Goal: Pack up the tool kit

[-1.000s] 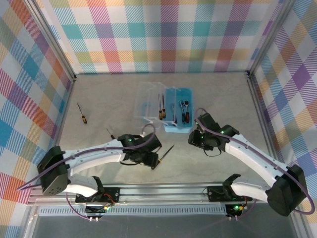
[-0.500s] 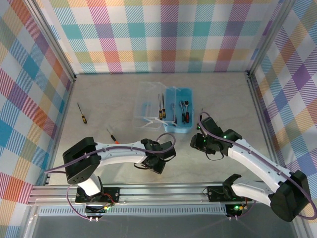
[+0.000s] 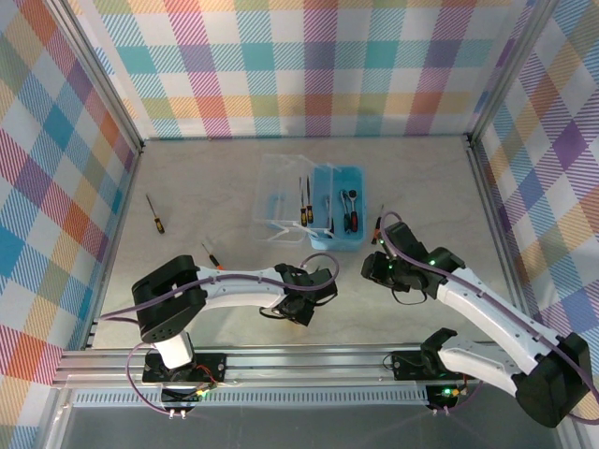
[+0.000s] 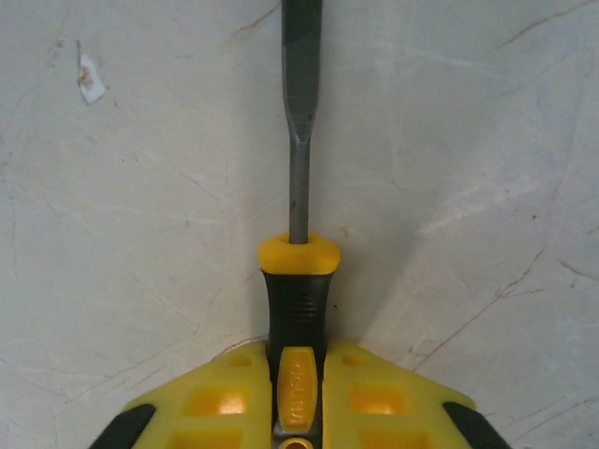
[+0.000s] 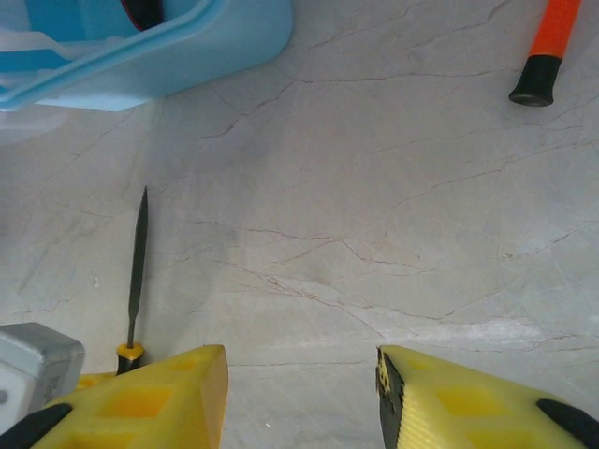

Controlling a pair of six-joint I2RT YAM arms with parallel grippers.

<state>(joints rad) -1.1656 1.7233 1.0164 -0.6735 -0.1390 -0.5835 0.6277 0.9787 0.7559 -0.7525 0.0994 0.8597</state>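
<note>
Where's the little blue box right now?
Top view: the blue case lies open mid-table, toward the back wall, its clear lid folded left, just beyond the right gripper.

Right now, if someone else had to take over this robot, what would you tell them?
Left gripper: shut on the black-and-yellow-handled file, on the near side of the case.
Right gripper: open, empty.
Done: case lid open, a few tools inside.
To do: pack that one, the orange-handled screwdriver beside the case, the red-handled screwdriver, the black-orange screwdriver; shut the lid.
</note>
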